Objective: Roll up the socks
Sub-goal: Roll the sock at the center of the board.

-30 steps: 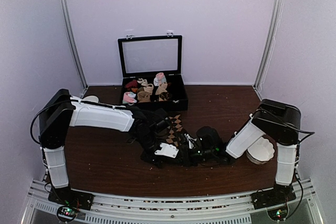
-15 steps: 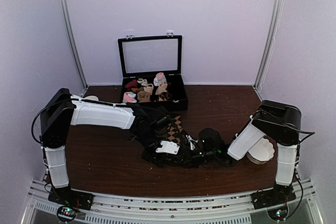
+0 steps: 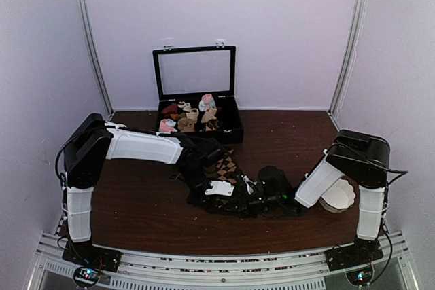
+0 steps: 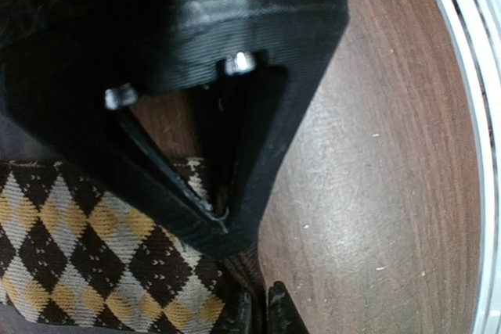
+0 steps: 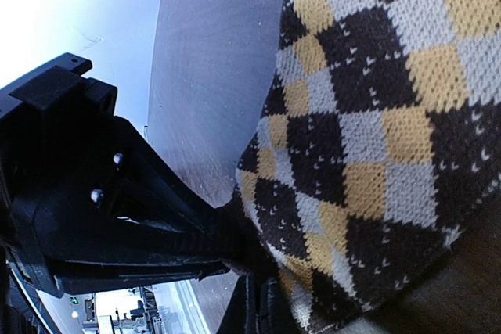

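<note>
The socks (image 3: 229,163) are dark brown with a tan argyle pattern and lie in the middle of the table between the two arms. They also show in the left wrist view (image 4: 86,248) and in the right wrist view (image 5: 376,138). My left gripper (image 3: 216,193) is low over their near end, and its fingertips (image 4: 252,318) pinch the dark ribbed edge. My right gripper (image 3: 253,199) meets it from the right and is shut on the sock's edge (image 5: 257,310). Each gripper's black fingers fill the other's wrist view.
An open black case (image 3: 231,130) with several small sock rolls stands at the back centre. A white scalloped dish (image 3: 338,195) sits by the right arm's base. The metal rail (image 3: 217,263) runs along the table's near edge.
My left arm has leaned a little to the right and its gripper has stayed at about the same spot on the socks. The right arm has barely moved.
</note>
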